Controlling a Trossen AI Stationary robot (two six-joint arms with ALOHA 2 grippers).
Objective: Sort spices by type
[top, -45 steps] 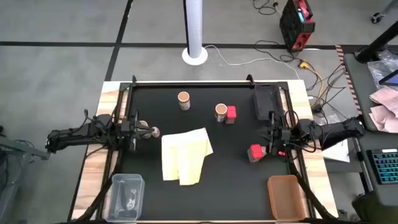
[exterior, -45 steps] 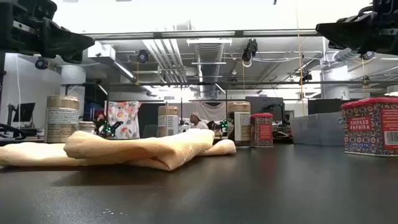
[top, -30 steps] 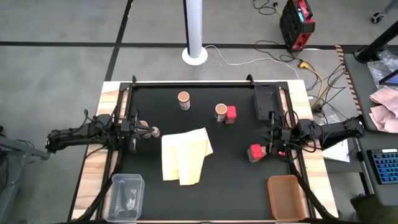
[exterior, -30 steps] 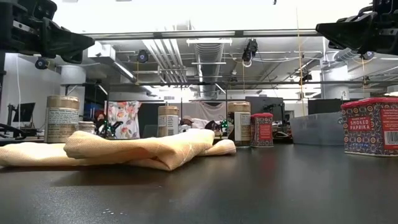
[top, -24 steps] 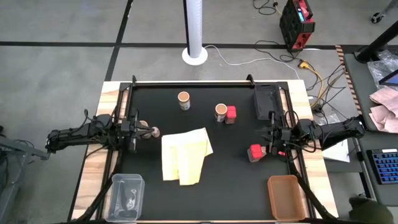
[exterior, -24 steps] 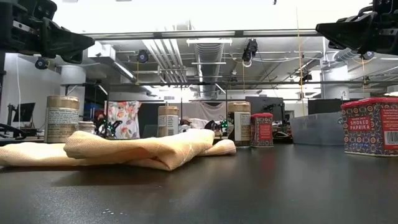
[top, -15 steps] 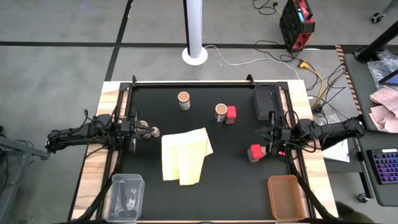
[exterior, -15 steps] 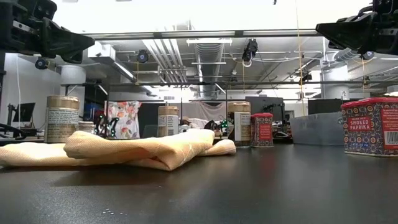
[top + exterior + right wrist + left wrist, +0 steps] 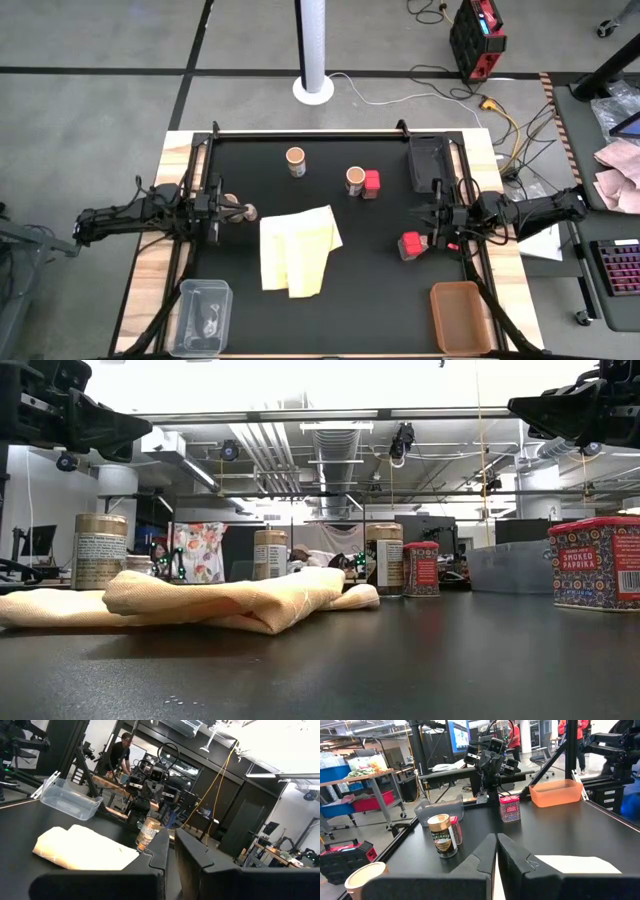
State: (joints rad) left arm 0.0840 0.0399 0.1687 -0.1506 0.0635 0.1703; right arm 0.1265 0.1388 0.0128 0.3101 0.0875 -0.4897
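Two dark robot arms reach in from opposite sides of a black worktop (image 9: 330, 310) where spice containers sit scattered around a folded yellow cloth (image 9: 296, 250). The left pincer (image 9: 222, 209) hangs above the worktop just beyond the cloth's left edge, its fingers pressed together and holding nothing; a round jar with a tan top (image 9: 246, 212) stands just beside its tip, between it and the cloth. The right pincer (image 9: 429, 231) hangs well to the right of the cloth, likewise pressed together and empty, with a red tin (image 9: 410, 245) standing just beside it on the side toward the cloth; the low view shows that tin's label reading "smoked paprika" (image 9: 598, 563).

Beyond the cloth's far edge, toward the back of the worktop, a second tan-topped jar (image 9: 295, 160) stands alone. To the right of it, a third jar (image 9: 355, 180) and a second red tin (image 9: 372, 183) stand side by side, either touching or almost so.

Nearer than the cloth, a clear plastic tub (image 9: 203, 315) sits at the front-left corner of the worktop and an orange tray (image 9: 460, 316) at the front-right corner. A dark tray (image 9: 428, 162) lies at the back right, well to the right of the cloth. A white pole (image 9: 312, 50) rises from the floor behind the worktop.
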